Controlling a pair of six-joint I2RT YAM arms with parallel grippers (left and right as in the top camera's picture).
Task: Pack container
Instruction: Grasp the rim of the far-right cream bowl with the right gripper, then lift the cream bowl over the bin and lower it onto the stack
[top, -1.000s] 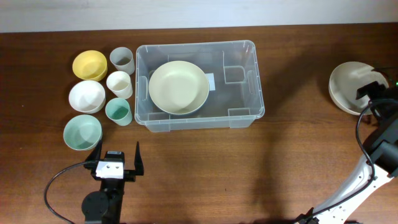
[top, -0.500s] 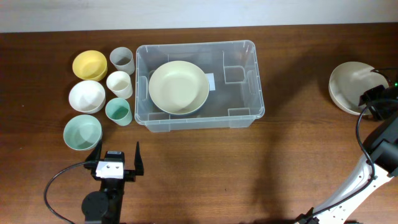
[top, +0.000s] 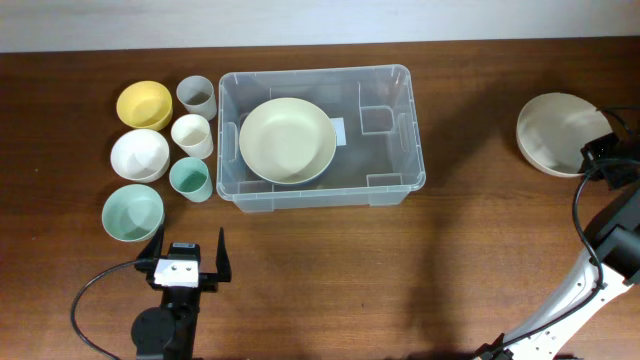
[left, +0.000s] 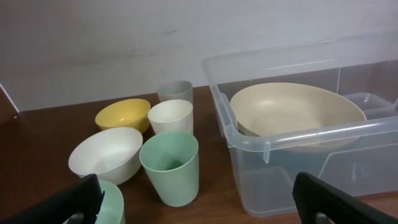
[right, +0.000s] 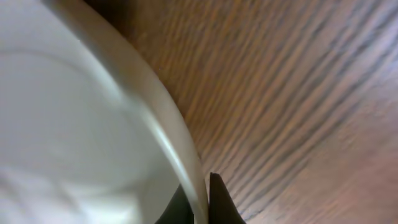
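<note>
Right now my right pincer (right: 199, 200) is pinched closed on the rim of the off-white round plastic bowl (top: 555, 132) at the right end of the desk (top: 400, 270), well apart from the large clear rectangular plastic tub (top: 392, 135). That tub sits mid-desk toward the back, with a wide beige bowl (top: 287, 140) in its left half. My left pincer (top: 188, 250) gapes wide, holding nothing.
</note>
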